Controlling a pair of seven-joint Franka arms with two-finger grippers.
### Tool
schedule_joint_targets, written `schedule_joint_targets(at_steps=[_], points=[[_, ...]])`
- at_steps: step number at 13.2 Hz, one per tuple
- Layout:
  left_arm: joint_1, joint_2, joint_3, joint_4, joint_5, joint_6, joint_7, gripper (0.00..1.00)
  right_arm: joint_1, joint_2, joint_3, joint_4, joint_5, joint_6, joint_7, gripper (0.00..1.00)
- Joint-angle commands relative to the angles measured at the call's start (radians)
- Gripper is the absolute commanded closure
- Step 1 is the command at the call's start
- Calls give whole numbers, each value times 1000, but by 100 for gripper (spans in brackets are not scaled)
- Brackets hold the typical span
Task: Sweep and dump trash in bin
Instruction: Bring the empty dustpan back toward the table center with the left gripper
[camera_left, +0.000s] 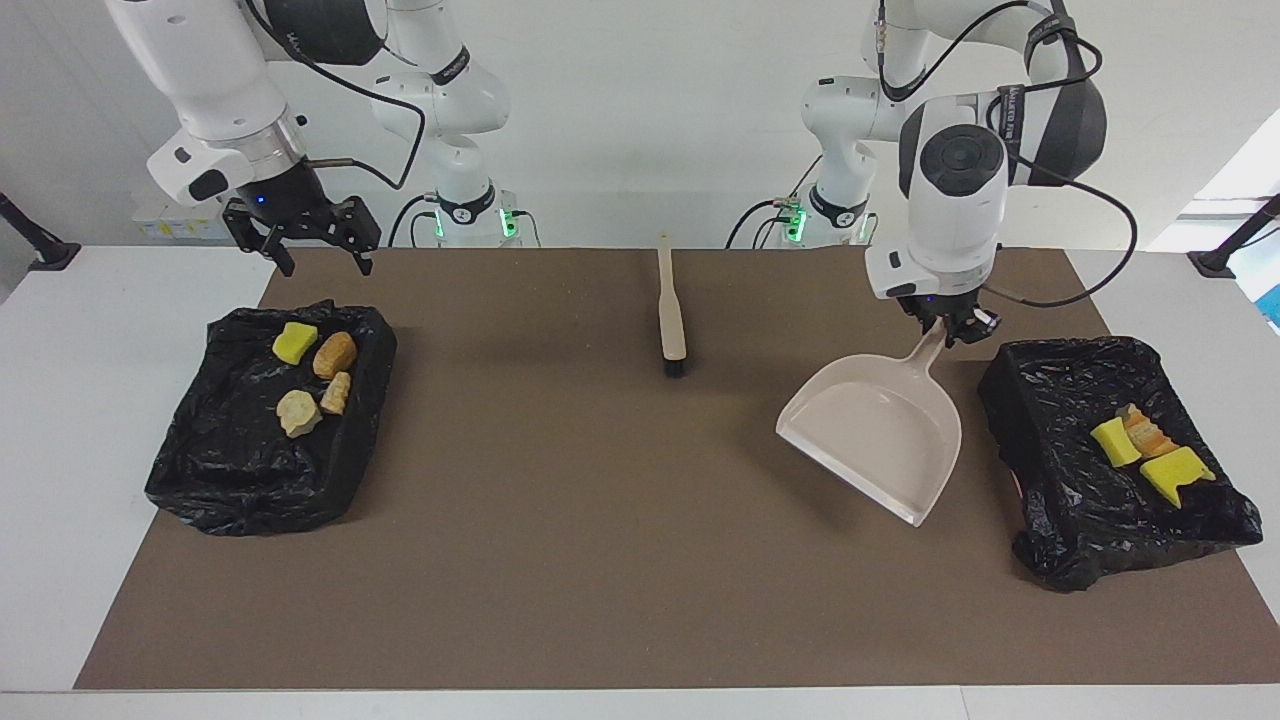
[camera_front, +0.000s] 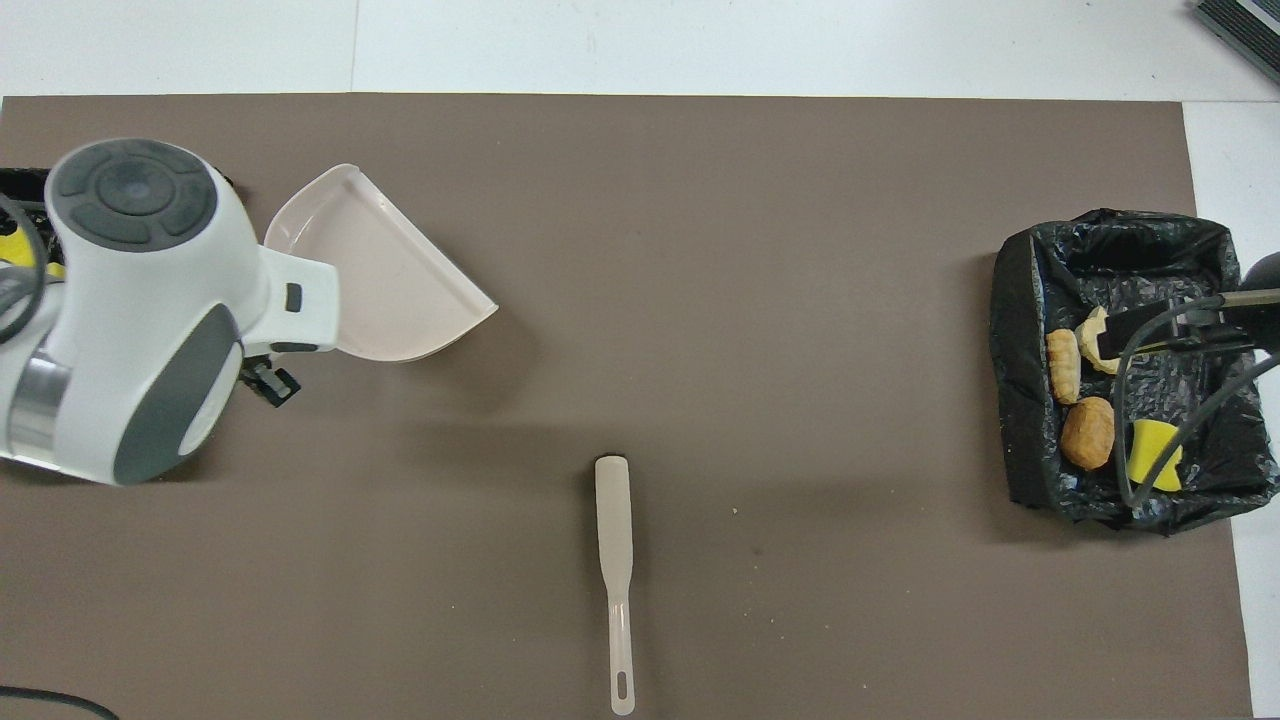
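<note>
**Beige dustpan aloft, scraps sitting in both bins**

Beige plastic catches the eye first: the dustpan (camera_left: 878, 432) hangs tilted over the brown mat (camera_left: 560, 560), pinched by its handle in the left gripper (camera_left: 945, 325), fingers pressed together on the handle's end. The pan's mouth points away from the robots and its scoop looks empty.

Just beside it, at the left arm's end of the table, sits a bin lined with a black bag (camera_left: 1040, 450). Inside lie three pieces of trash: a yellow sponge chunk (camera_left: 1113, 441), an orange-brown piece (camera_left: 1147, 432) touching it, and a second yellow chunk (camera_left: 1175, 474).

Over at the right arm's end, the other black-lined bin (camera_left: 230, 460) holds four scraps: a yellow sponge (camera_left: 294, 342), a brown bread-like piece (camera_left: 335, 354), a smaller tan piece (camera_left: 336, 393) and a pale beige lump (camera_left: 298, 412).

The right gripper (camera_left: 315, 255) hovers above the middle of that bin, fingers spread, holding nothing.

Midway along the mat, close to the robots, the brush (camera_left: 671, 310) lies flat, bristles pointing away from them, well apart from both grippers.
</note>
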Motion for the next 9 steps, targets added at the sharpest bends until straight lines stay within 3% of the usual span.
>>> schedule_joint_targets(at_steps=[1,4,6,9], points=[[-63,68,18,-1,-133,129,-295,100,-3,-21,3,-23,18,4,15,0],[-147,134,18,29,-189,240,-556,100,-3,-21,3,-23,18,4,15,0],[-189,178,19,63,-268,260,-656,100,-3,-21,3,-23,18,4,15,0],[-250,243,21,149,-282,272,-725,100,-3,-21,3,-23,18,4,15,0]])
